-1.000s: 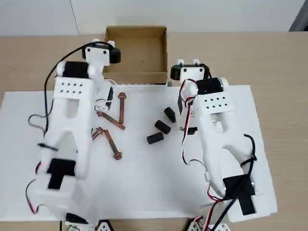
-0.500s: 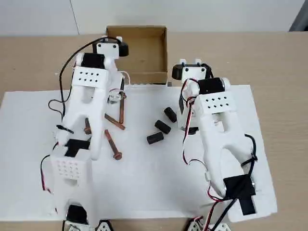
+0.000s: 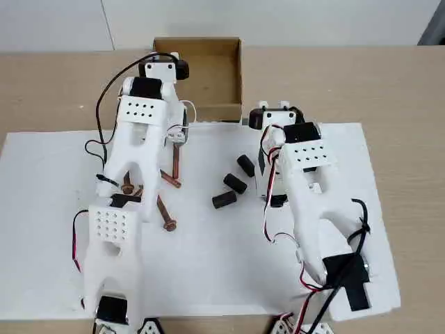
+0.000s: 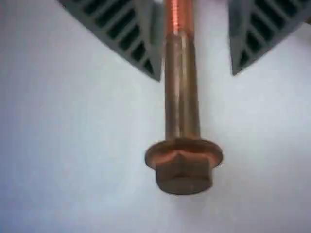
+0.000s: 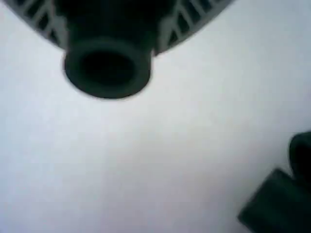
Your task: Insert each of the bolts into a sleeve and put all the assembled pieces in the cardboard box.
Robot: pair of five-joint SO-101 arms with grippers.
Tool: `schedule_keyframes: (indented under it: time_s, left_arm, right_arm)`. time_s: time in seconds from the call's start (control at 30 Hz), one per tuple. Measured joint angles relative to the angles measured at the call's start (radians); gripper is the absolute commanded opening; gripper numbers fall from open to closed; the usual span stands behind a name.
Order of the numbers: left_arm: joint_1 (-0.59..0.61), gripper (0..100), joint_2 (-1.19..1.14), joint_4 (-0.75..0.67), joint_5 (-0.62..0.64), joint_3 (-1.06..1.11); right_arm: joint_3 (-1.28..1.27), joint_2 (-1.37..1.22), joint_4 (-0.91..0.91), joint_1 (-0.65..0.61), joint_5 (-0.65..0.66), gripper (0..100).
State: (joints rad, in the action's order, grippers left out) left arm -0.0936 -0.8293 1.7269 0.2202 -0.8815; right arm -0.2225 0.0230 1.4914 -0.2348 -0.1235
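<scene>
The wooden worktop (image 3: 403, 83) carries a white sheet (image 3: 208, 264). The cardboard box (image 3: 215, 111) stands open at the sheet's 12 o'clock edge.

The left arm (image 3: 135, 139) stretches up the 9 o'clock side of the sheet, with its tip just short of the box. The left jaws are open, one on each side of a copper bolt (image 4: 182, 121) lying flat on the sheet. One jaw sits close against the threaded end and the other stands off with a clear gap. The bolt's hex head lies past the tips. In the high view the same bolt (image 3: 176, 160) shows as a shank running from 12 to 6 o'clock below the arm's tip. More bolts (image 3: 165, 214) lie loose at 6 to 7 o'clock from it, partly under the arm.

Three sleeves (image 3: 235, 183) lie near the middle of the sheet in a slanted row from 1 o'clock down to 7 o'clock, close together and apart from the bolts.

The right arm (image 3: 306, 174) stands just at 3 o'clock of that row, pointing down at the sheet. The right jaws are closed on a black sleeve (image 5: 107, 68), whose open bore faces the wrist camera. Another sleeve (image 5: 277, 204) lies on the sheet near it, not touching.
</scene>
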Motion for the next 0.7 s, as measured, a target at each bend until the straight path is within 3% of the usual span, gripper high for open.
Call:
schedule_keyframes:
  time_s: [0.53,0.7]
  left_arm:
    - [-0.002,9,-0.115,-0.046,0.000,-0.006]
    - [-0.008,1,-0.141,-0.057,0.000,-0.018]
  right_arm:
    - [0.000,0.000,0.000,0.000,0.000,0.5]
    - [0.000,0.000,0.000,0.000,0.000,0.5]
